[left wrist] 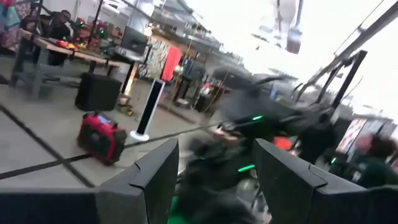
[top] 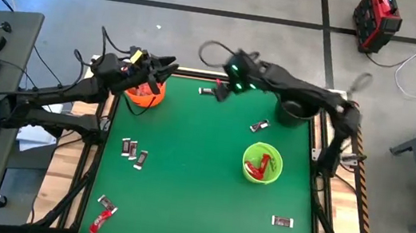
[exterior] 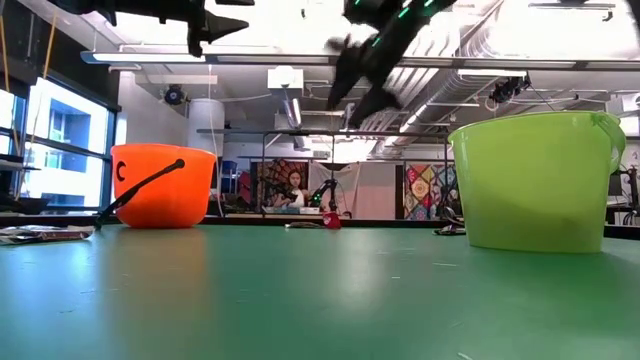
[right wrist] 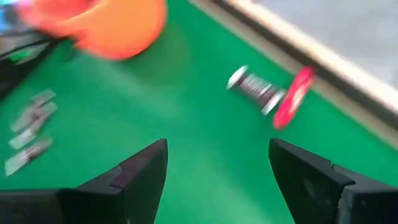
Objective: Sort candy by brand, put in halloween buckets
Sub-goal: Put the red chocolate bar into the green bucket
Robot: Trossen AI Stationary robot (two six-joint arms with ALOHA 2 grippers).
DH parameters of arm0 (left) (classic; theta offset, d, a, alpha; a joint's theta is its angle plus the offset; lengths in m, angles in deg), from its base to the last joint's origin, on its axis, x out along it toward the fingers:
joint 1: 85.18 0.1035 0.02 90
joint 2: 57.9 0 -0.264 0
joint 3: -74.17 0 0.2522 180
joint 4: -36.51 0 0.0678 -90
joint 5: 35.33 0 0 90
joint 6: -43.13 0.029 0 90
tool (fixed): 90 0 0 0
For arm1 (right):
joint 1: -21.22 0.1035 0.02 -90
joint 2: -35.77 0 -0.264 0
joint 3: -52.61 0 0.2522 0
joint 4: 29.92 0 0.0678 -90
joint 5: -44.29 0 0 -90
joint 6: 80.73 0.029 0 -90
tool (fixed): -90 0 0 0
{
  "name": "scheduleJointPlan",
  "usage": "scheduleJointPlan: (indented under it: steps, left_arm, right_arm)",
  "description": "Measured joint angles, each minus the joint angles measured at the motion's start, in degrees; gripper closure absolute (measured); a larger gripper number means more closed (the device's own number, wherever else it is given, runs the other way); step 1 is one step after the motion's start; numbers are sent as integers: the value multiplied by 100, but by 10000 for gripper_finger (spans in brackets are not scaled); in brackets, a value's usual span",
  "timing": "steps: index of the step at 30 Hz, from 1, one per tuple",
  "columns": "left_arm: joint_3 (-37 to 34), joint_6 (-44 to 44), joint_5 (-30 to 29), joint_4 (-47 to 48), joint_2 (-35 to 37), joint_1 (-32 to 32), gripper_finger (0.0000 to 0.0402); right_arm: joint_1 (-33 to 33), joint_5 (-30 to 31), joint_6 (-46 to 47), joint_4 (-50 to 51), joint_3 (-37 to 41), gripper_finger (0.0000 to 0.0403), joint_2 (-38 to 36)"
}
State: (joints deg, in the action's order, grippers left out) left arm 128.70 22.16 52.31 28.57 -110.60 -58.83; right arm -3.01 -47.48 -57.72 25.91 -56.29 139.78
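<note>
Risk: the right gripper (top: 220, 86) is blurred, so a descent from this height could miss the pair of sweets (right wrist: 270, 94), one silvery and one red, lying on the mat near the far edge. A misjudged descent could nudge them off the mat (top: 185, 170).

Right gripper: raised above the mat's far edge between the orange bucket (top: 145, 92) and the black bucket (top: 293, 112); fingers spread, nothing between them.

Left gripper (top: 168, 67): held high over the orange bucket; fingers parted, empty.

Candy: red pieces in the green bucket (top: 262, 163) and in the orange bucket; loose silvery pieces (top: 133, 152) on the left.
</note>
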Motion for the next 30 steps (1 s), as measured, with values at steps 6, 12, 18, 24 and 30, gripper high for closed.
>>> scheduleJointPlan:
  steps: [6,12,18,24,30]
  left_arm:
    - [0,-427,67,-667,4,-17,204]
    - [0,-448,84,-839,7,-17,204]
    - [0,-445,84,-824,4,-17,204]
    - [0,-445,85,-817,4,-17,204]
    - [0,-445,148,-815,4,-20,204]
  right_arm:
    - [-390,513,-419,523,-1781,130,1969]
    - [-588,1262,-450,1662,-3328,130,3323]
    - [-727,1096,-349,2022,-3920,132,3865]
    - [-832,502,4,2244,-3602,163,3955]
    - [-823,478,52,2152,-3462,215,4012]
